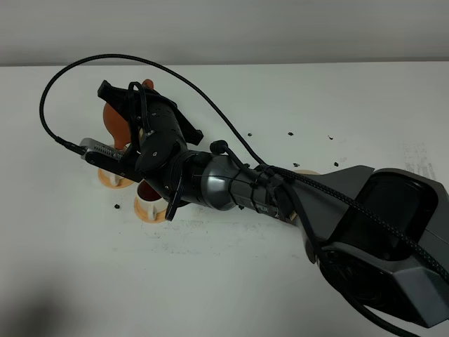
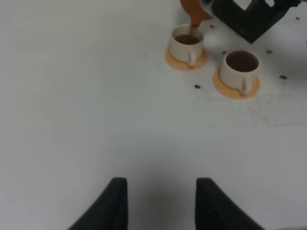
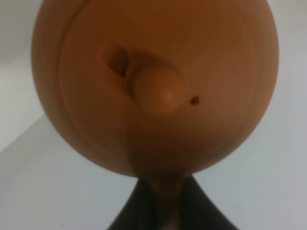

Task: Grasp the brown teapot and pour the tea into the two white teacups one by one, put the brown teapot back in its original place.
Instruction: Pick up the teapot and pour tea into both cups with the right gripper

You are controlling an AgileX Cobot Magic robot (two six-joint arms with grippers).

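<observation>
White desk [image 1: 365, 105], mostly bare. Across it, from the near right corner toward the far left corner, the right arm [image 1: 231, 182] at long reach. At its end the right gripper [image 3: 164, 208], clamped on the loop handle [image 3: 165, 184] of the brown teapot [image 1: 112, 121]. Teapot lifted off the desk and tipped spout-down. Squat, round, reddish-brown clay, with a smooth lid [image 3: 206, 57] and knob [image 3: 160, 91] facing the wrist camera. Handle-to-spout axis slanted downward, away from the gripper, into a cup.

Back along the arm, toward the middle of the desk, a sliver of the pale beige dish [image 1: 306, 170] behind the forearm. Likely the return spot: well apart from the teapot, on the right arm's own side.

Left gripper [image 2: 162, 203] spread open, holding nothing, over bare desk well apart from the cups.

Below the spout [image 2: 195, 13], the cup nearer the left edge [image 2: 186, 44], taking a thin stream of tea [image 2: 194, 28]. Just beside it, the second cup [image 2: 241, 67], dark with tea near the rim. Under each, a small orange saucer [image 2: 230, 91]. Around them, scattered dark specks [image 2: 197, 86].
</observation>
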